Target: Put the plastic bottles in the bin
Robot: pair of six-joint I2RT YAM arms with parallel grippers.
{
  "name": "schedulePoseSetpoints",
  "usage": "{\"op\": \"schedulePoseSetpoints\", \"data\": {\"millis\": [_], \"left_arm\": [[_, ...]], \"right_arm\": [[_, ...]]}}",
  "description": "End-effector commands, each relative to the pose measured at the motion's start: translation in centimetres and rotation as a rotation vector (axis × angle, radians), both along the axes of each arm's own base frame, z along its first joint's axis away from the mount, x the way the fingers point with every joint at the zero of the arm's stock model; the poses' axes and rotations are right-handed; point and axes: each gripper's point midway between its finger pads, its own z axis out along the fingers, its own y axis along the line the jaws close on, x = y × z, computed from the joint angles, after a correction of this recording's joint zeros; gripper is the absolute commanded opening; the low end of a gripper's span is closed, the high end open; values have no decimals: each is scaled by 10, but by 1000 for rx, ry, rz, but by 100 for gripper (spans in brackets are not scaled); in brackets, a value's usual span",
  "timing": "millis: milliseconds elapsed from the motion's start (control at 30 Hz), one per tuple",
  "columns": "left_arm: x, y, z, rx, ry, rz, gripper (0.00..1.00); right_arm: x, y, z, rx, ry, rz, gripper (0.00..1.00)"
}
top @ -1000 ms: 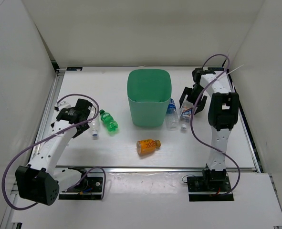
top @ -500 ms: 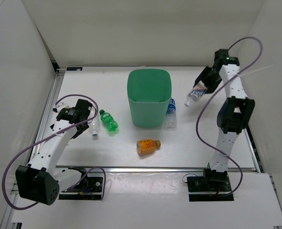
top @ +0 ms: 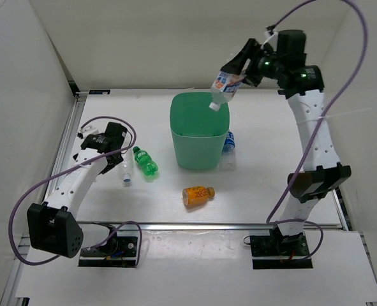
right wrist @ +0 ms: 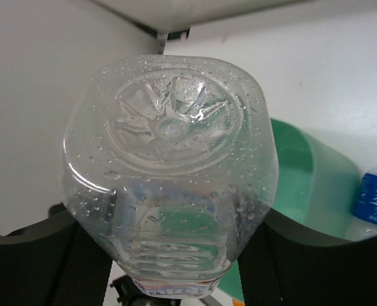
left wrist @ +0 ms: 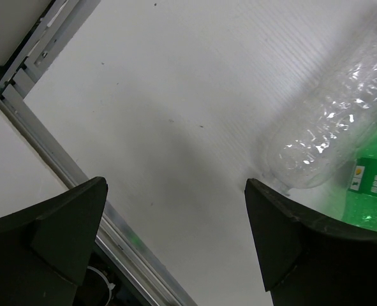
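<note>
Clear plastic with a white-red label: that bottle (top: 224,85) hangs cap-down above the bin (top: 198,150), pinched in my right pincer (top: 236,71). The bin stands mid-counter, toward the far edge. My left pincer (left wrist: 175,188) is spread wide near the left edge, just beside the white-capped bottle (top: 127,169), not touching it.

no legible text; white characters on blue-label bottle (right wrist: 374,194) too blurred to read.
</note>
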Motion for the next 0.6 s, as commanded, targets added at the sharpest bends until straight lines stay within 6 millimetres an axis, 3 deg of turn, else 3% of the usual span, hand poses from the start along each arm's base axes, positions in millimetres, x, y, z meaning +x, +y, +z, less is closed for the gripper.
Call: {"op": "schedulePoseSetpoints", "data": {"millis": [0, 100, 133, 200, 233, 300, 367, 400, 433, 500, 533, 567], "left_arm": [[23, -7, 16, -17, -75, -47, 100], [28, -10, 16, -25, -72, -50, 100], [28, -10, 14, -23, -63, -50, 100], [27, -10, 14, -25, -61, -41, 100], [25, -10, 13, -27, -58, -33, 100], [25, -10, 13, -27, -58, -33, 100], [22, -9, 12, -27, -58, -33, 100], [21, -9, 16, -30, -73, -33, 100], [17, -8, 12, -26, -53, -33, 100], [13, -7, 13, -28, -64, -33, 100], [10, -6, 9, -25, -51, -33, 100], [5, -4, 7, -22, -38, -32, 100]], "right_arm": [[-1, 39, -47, -56, 84, 96, 66], [-6, 65, -62, -99, 87, 163, 81], [-5, 66, -50, -91, 61, 163, 85], [-2, 65, -55, -119, 69, 127, 97], [-2, 59, -47, -127, 47, 95, 100], [-1, 34, -47, -176, 53, -12, 100], [8, -9, -53, -211, 117, -197, 100], [12, -24, -68, -224, 175, -252, 100], [12, -54, -74, -217, 226, -332, 100], [11, -79, -96, -166, 324, -414, 100], [0, -97, -131, -143, 428, -423, 100], [6, -102, -139, -108, 409, -417, 100]]}}
